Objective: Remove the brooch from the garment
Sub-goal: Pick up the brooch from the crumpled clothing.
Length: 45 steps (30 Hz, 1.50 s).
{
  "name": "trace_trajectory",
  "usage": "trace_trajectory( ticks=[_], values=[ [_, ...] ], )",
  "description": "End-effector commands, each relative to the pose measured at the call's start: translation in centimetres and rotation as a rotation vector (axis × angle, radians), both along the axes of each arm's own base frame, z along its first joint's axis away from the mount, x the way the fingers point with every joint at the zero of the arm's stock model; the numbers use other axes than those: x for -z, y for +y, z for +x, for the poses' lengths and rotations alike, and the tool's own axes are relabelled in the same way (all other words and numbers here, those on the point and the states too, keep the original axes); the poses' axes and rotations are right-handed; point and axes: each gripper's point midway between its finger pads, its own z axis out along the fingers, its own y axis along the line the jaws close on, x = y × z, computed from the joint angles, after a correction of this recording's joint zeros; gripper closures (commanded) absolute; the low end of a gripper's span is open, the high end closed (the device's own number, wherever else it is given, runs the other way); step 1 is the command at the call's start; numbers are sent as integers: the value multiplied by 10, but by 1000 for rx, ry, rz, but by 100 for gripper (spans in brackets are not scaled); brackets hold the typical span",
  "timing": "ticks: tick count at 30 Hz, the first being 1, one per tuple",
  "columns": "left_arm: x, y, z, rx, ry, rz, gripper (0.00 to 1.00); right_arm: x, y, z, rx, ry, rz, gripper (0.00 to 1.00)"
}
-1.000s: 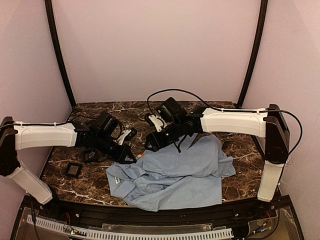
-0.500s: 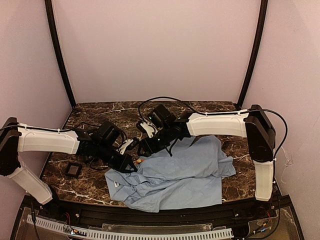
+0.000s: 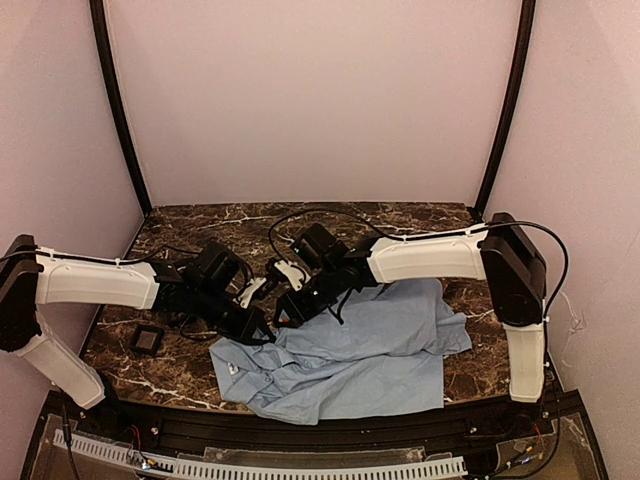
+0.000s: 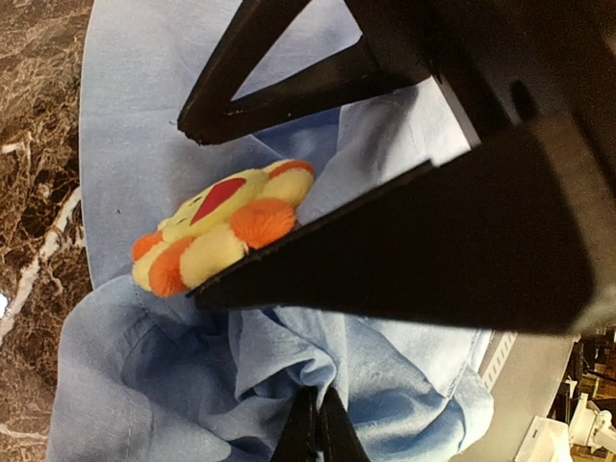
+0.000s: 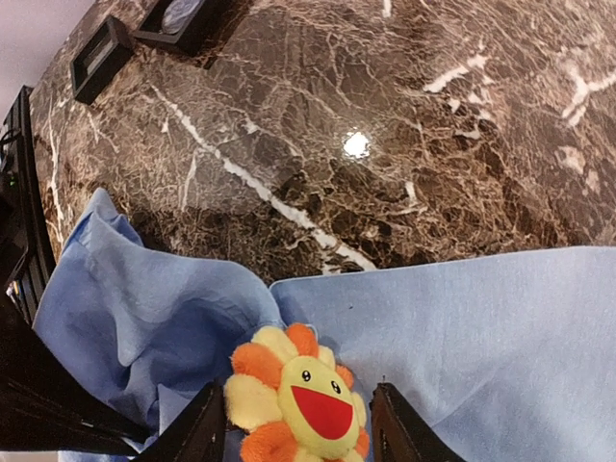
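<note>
The brooch [image 5: 298, 402], a flower of orange and yellow petals round a yellow face with a red mouth, sits on a raised fold of the light blue garment [image 3: 350, 350], which lies crumpled on the table [image 3: 200, 225].

Left arm [image 3: 100, 282] and right arm [image 3: 430, 257] stretch inward, low. Left tool [image 4: 313, 433] pinched shut, right tool [image 5: 296, 423] parted.

Noted shirt [image 3: 360, 350] crumpled on table [image 3: 200, 225]. Found left gripper [image 3: 260, 328] at shirt's upper-left edge, touching fabric. Found right gripper [image 3: 285, 313] just beside, over same edge. Saw black pad [image 3: 148, 340] left of shirt, well apart.
</note>
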Motion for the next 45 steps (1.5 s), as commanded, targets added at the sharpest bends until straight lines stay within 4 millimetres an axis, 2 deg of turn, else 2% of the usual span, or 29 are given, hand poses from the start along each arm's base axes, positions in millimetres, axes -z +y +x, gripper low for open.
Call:
trace_trajectory(
  ticks=[1, 5, 9, 12, 17, 20, 21, 22, 28, 33, 34, 38, 45],
  values=[
    [2, 0, -2, -8, 3, 2, 99, 15, 1, -1, -6, -7, -20, 53],
    [1, 0, -2, -11, 6, -2, 99, 21, 1, 1, 7, -1, -39, 64],
    [0, 0, -2, -15, 6, -2, 99, 23, -2, 3, 35, -3, -41, 86],
    [0, -1, 0, -27, 6, -5, 99, 15, -4, 7, 69, -25, -24, 100],
    [-7, -1, 2, -47, -1, -18, 91, -20, -11, 22, 161, -95, 59, 100],
    [-18, 3, 9, -74, -39, -2, 80, -51, -18, 32, 217, -145, 135, 100],
    [-27, 3, 16, -93, -71, -4, 77, -61, -21, 35, 231, -158, 162, 100],
    [-30, 6, 17, -101, -79, 5, 71, -70, -23, 37, 243, -167, 192, 100],
    [-80, 23, 45, -201, -193, 0, 45, -118, -35, 44, 280, -202, 351, 100],
    [-143, 38, 70, -299, -284, -130, 21, -150, -43, 48, 304, -237, 440, 100],
    [-156, 41, 75, -316, -301, -158, 19, -157, -46, 50, 312, -250, 453, 100],
    [-182, 34, 81, -301, -296, -232, 13, -189, -52, 53, 326, -292, 513, 100],
    [-200, 10, 96, -257, -287, -297, 10, -236, -55, 54, 341, -335, 605, 100]
  ],
)
